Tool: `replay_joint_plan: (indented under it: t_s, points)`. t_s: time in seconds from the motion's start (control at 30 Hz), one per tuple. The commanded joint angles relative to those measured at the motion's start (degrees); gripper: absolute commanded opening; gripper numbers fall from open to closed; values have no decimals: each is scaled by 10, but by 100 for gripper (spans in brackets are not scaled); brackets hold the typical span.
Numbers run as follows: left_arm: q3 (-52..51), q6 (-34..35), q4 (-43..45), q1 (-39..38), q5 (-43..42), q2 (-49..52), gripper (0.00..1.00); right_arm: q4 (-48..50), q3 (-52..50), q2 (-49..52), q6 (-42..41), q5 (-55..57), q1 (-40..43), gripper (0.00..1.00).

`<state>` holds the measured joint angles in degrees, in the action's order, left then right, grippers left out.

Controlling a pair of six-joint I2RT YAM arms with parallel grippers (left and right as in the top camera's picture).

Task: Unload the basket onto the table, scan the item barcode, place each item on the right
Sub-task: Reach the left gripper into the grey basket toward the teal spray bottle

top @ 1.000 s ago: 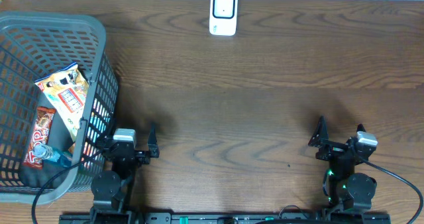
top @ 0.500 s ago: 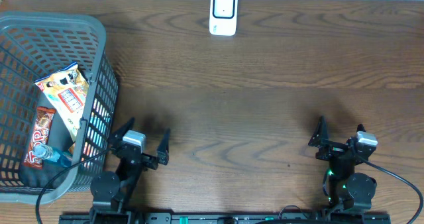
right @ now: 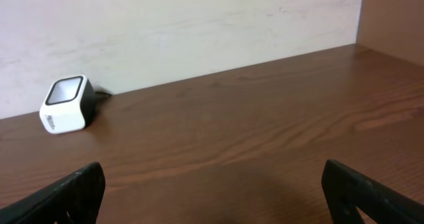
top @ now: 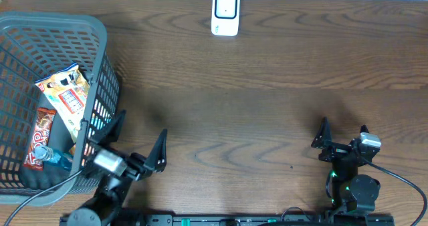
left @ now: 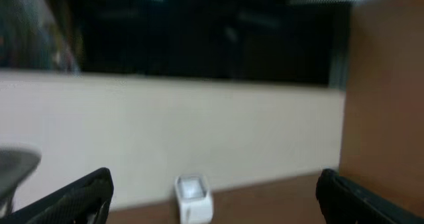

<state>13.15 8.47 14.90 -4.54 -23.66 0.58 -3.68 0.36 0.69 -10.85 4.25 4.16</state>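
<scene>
The things to scan lie in the grey basket at the left edge of the counter: a snack bag, a chocolate bar and a small bottle. Which one is meant cannot be told. The bag and the bar both lie with the long axis running from the far side to the near side, slightly tilted.

The left fingers are spread wide and hold nothing. They are just beside the near right corner of the basket, so the items lie to their left and a little farther away. The left arm is clearly the nearer one. The fingers are already higher than the basket rim, so the reach probably has to go across over the rim and down.

The right fingers are also spread and empty, well apart from the basket. The scanner stands at the far edge, between the two arms, with bare counter in front of it.
</scene>
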Motion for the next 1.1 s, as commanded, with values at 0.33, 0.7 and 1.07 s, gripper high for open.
replay_joint_plan:
  t_s: [0.33, 0.7, 1.07]
  points:
    - [129, 69, 86, 2, -13, 130, 98, -3, 0, -3, 8, -3, -1, 99]
    - [520, 54, -214, 2, -38, 443, 98, -3, 0, -3, 8, -3, -1, 99]
    - [886, -85, -593, 45, 154, 636, 98, -3, 0, -3, 8, -3, -1, 99]
